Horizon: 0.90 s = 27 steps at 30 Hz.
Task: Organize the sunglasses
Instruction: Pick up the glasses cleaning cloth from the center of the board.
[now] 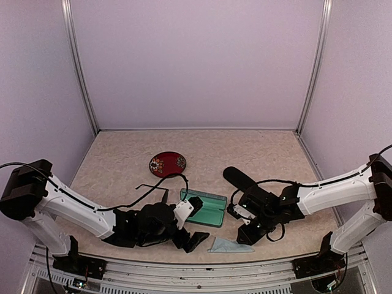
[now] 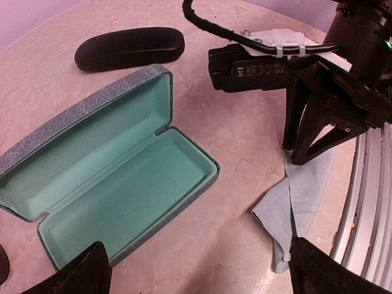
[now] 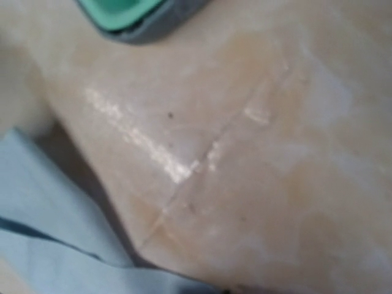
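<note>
This is looking like a robotics lab test booth, not a lived-in room. Plain pale walls [image 1: 196,61] are boxing in the upper half of the top view, with aluminium posts [image 1: 82,73] standing at the back corners. A white-and-black left arm [image 1: 73,208] and right arm [image 1: 337,193] are reaching in from the lower corners over a marbled beige table [image 1: 257,153], and a metal rail [image 1: 202,272] is running along the bottom edge

Open case [image 1: 207,208] mid-table; oval case [image 1: 240,179] right behind; cloth [image 1: 229,245] in front; round dish [image 1: 167,163] behind left.
</note>
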Each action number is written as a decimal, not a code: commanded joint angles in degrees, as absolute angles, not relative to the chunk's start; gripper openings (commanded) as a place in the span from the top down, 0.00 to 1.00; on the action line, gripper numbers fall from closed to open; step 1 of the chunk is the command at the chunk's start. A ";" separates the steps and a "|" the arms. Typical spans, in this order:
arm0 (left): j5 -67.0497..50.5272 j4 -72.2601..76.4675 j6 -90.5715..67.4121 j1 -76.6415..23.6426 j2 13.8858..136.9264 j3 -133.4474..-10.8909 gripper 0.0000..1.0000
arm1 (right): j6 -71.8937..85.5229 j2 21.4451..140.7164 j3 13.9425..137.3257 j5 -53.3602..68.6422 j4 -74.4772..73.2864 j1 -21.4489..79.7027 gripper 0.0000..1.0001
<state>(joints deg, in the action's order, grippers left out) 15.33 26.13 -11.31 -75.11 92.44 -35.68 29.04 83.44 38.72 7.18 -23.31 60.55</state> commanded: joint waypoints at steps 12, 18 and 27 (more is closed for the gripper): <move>16.70 26.83 -11.16 -75.66 93.68 -34.98 0.01 | 28.81 83.89 38.83 7.97 -21.68 60.29 0.99; 15.99 27.69 -11.29 -75.66 94.04 -35.19 0.01 | 27.95 80.50 39.51 7.45 -21.15 60.29 1.00; 12.44 30.94 -12.06 -74.78 93.54 -34.44 0.01 | 24.70 73.54 41.22 7.33 -24.15 60.23 1.00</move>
<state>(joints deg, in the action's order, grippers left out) 14.72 27.42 -12.36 -75.07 93.36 -35.33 27.24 76.01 39.62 7.53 -22.20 60.58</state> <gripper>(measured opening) 0.987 0.006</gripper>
